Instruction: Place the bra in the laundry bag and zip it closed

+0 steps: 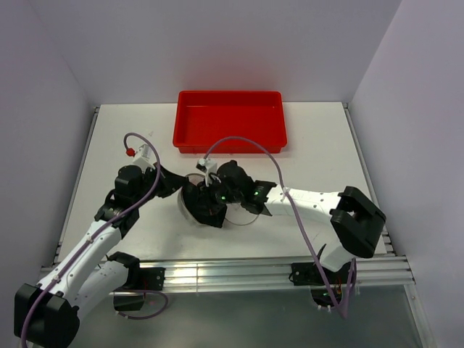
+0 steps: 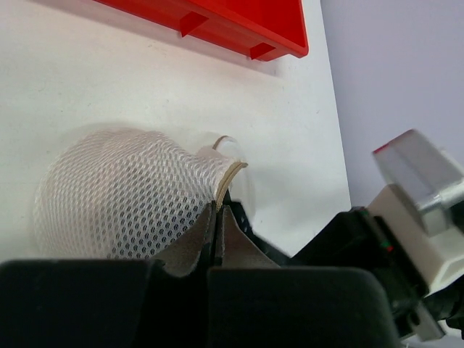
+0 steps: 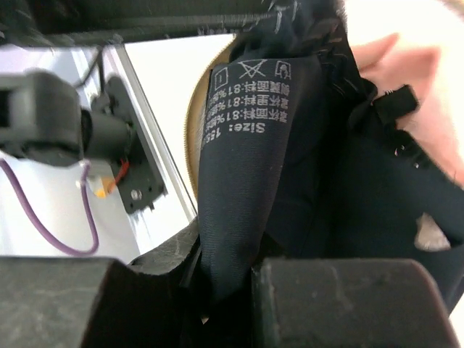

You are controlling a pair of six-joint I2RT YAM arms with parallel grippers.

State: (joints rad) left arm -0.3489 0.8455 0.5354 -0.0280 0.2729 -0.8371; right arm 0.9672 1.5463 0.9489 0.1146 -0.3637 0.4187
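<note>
At mid-table, just near of the red tray [image 1: 228, 119], both arms meet over the bag [image 2: 116, 188].

Left gripper [image 2: 217, 212]: jaws pinched tight on the bag's tan rim [image 2: 232, 172], with the mesh drawn up toward it. The bag lies on the table [image 2: 145, 94], left of the fingers in the left wrist view.

Right gripper [image 3: 225, 286]: jaws narrowly parted, clamped on a dark fabric band carrying a care label [image 3: 243, 116]. The band reads as part of the bra [image 3: 341, 196]; pale pink cloth [image 3: 428, 65] shows to its upper right. A tan curve behind the label is probably the rim, so the bra looks to be at the mouth or partly inside it.

Risks, as judged:
- The right grip is on a thin band only, so the cups may trail outside or snag on the rim when pushed in.
- If the left pinch slips, the mouth collapses and the bra lands on the mesh.
- Straps left across the zip would jam it.
- The arms are crowded, and the wrists could knock.

Hidden:
- From above, the grippers cover the bag's mouth, so how much of the bra is inside cannot be told.
- Lid and zip pull are not found.
- Cups and straps are not seen whole.
</note>
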